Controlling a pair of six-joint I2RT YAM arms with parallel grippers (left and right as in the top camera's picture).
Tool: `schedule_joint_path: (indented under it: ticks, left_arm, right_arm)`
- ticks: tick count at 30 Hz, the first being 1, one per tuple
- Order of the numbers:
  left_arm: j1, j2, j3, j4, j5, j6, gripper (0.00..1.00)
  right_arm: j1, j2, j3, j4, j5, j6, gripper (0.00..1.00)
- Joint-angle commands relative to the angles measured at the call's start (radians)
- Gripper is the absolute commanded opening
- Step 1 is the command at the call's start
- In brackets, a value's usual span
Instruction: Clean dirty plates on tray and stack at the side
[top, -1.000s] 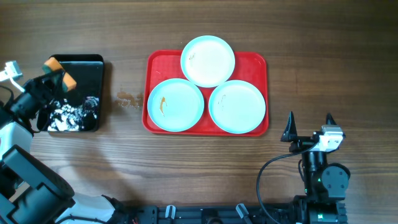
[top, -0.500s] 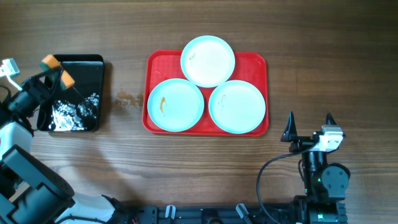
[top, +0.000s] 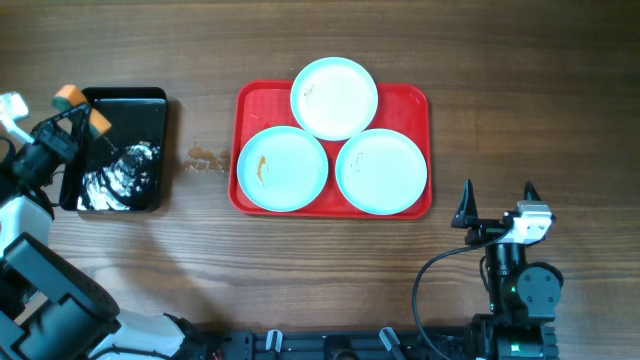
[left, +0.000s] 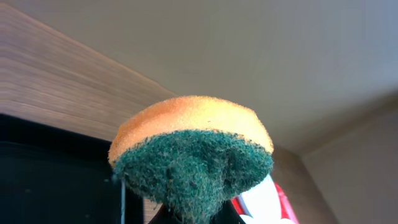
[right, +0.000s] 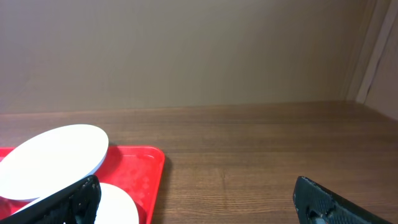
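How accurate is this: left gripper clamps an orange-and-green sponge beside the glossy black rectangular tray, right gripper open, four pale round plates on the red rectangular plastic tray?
One error: the overhead view shows three pale round plates on the red rectangular plastic tray, not four. The rest holds: left gripper shut on the orange-and-green sponge beside the glossy black rectangular tray, right gripper open.

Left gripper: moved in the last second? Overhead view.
Yes. The left gripper, shut on the sponge, has shifted up and left in the overhead view, from over the black tray's upper part to its top-left corner.
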Motion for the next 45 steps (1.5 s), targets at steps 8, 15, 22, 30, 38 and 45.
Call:
schedule_joint_path:
  ticks: [8,15,22,30,38,45]
  left_arm:
    - [0.003,-0.016,0.006,-0.170,-0.217,0.201,0.04]
    - [0.003,-0.016,0.006,-0.181,-0.220,0.224,0.04]
    - [0.003,-0.016,0.006,-0.196,-0.220,0.227,0.04]
    - [0.003,-0.016,0.006,-0.216,-0.240,0.228,0.04]
    - [0.003,-0.016,0.006,-0.221,-0.239,0.227,0.04]
    - [0.003,-0.016,0.006,-0.221,-0.240,0.227,0.04]
  right_arm:
    - [-0.006,-0.003,-0.001,0.005,0.003,-0.017,1.00]
    - [-0.006,-0.003,-0.001,0.005,0.003,-0.017,1.00]
    - [-0.006,-0.003,-0.001,0.005,0.003,-0.017,1.00]
    - [-0.006,-0.003,-0.001,0.005,0.003,-0.017,1.00]
    - [-0.006,-0.003,-0.001,0.005,0.003,-0.017,1.00]
    - [-0.006,-0.003,-0.001,0.005,0.003,-0.017,1.00]
